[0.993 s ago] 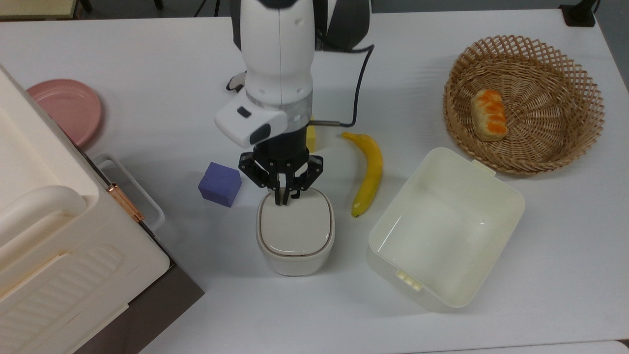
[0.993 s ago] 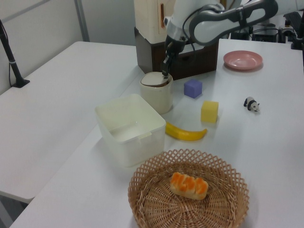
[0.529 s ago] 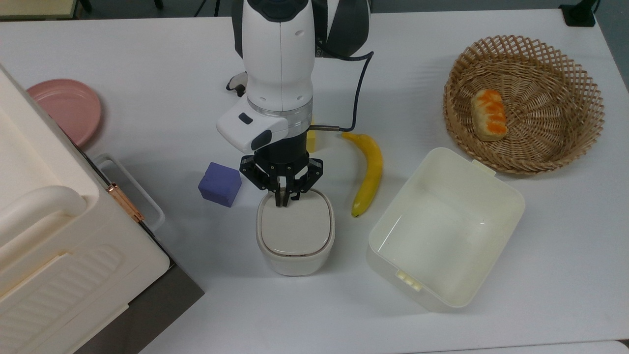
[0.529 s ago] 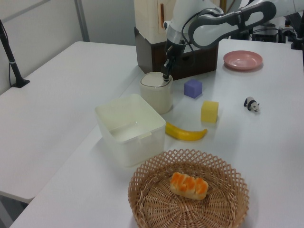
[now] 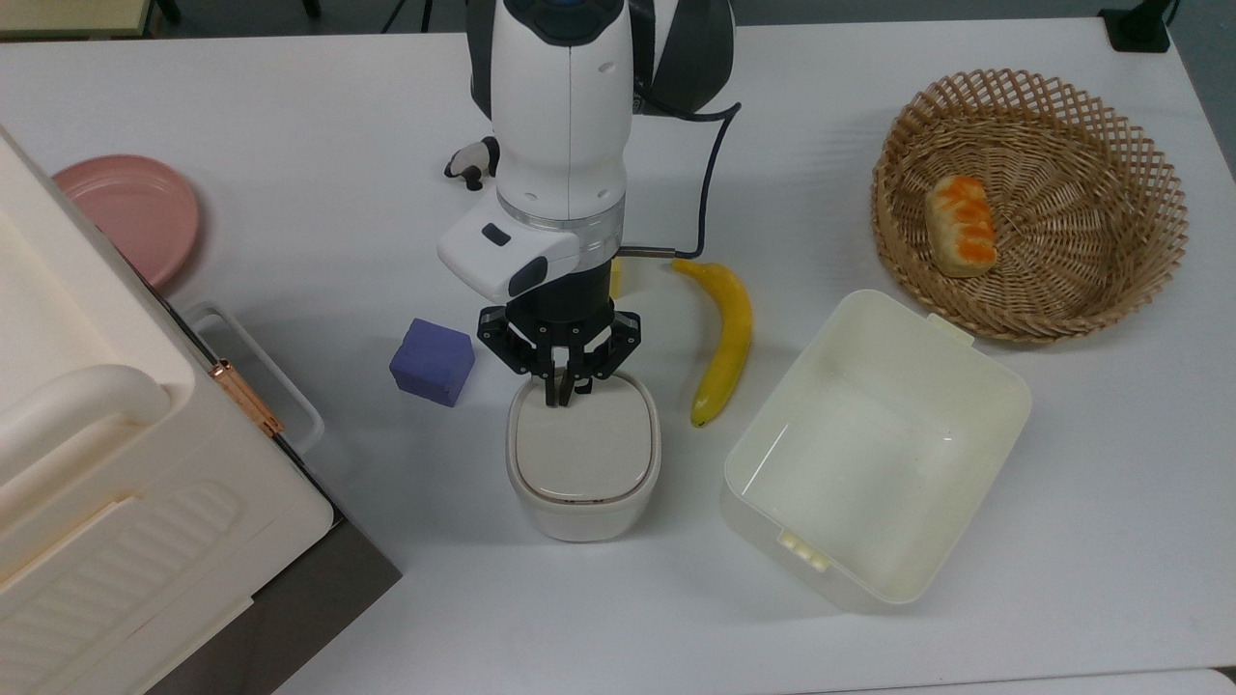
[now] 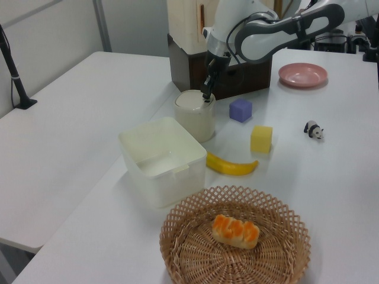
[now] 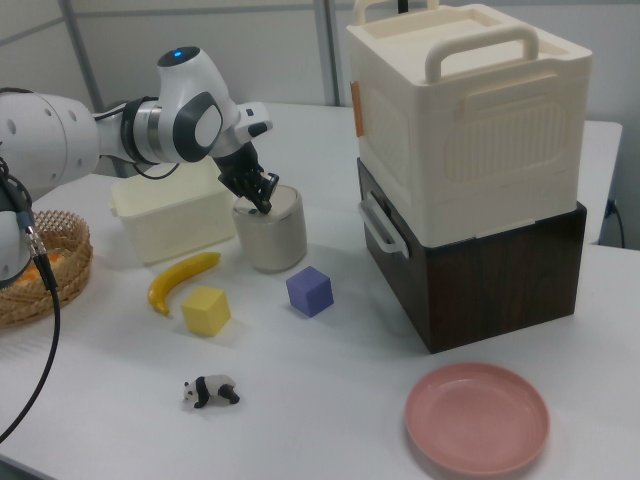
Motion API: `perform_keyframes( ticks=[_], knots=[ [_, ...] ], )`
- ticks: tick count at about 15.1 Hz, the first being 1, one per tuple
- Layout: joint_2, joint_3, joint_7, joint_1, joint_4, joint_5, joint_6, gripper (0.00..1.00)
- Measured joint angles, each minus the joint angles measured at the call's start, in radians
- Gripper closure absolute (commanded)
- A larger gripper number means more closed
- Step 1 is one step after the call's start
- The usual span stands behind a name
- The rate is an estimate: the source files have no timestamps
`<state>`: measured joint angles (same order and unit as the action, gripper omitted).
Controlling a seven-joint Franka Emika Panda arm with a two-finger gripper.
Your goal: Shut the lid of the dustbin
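Observation:
The dustbin is a small white rounded-square bin in the middle of the table, also seen in the left view and the right view. Its beige-grey lid lies flat on top of the bin. My gripper points down at a slight slant with its fingers together, shut on nothing. Its tips rest at the lid's far edge in the top view. In the left view the gripper touches the lid at the right edge, and the right view shows the gripper on the bin's top.
A purple cube sits left of the bin and a banana right of it. A cream tub, a wicker basket with bread, a yellow block, a toy panda, a pink plate and a tall cream case stand around.
The arm has shifted slightly to the top view's right, uncovering the toy panda. The lid has sunk from slightly raised to flat on the bin.

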<state>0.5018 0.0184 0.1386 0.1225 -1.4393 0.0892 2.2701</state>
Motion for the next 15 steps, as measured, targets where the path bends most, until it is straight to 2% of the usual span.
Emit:
perform_keyframes(
  ticks=[3, 6, 8, 9, 10, 11, 12, 15],
  knots=[
    [-0.006, 0.0, 0.001, 0.0, 0.004, -0.002, 0.0, 0.89],
    [-0.079, 0.0, 0.001, 0.0, 0.009, -0.004, -0.074, 0.85],
    [-0.173, 0.0, 0.001, 0.0, 0.001, -0.009, -0.186, 0.73],
    [-0.223, 0.0, 0.001, 0.0, -0.015, -0.009, -0.241, 0.64],
    [-0.266, 0.0, 0.0, 0.0, -0.034, -0.01, -0.285, 0.33],
    [-0.319, 0.0, -0.009, -0.003, -0.066, -0.01, -0.336, 0.1],
    [-0.342, 0.001, -0.028, -0.007, -0.083, -0.01, -0.36, 0.0],
    [-0.37, 0.01, -0.081, -0.018, -0.109, -0.01, -0.422, 0.0]
  ],
)
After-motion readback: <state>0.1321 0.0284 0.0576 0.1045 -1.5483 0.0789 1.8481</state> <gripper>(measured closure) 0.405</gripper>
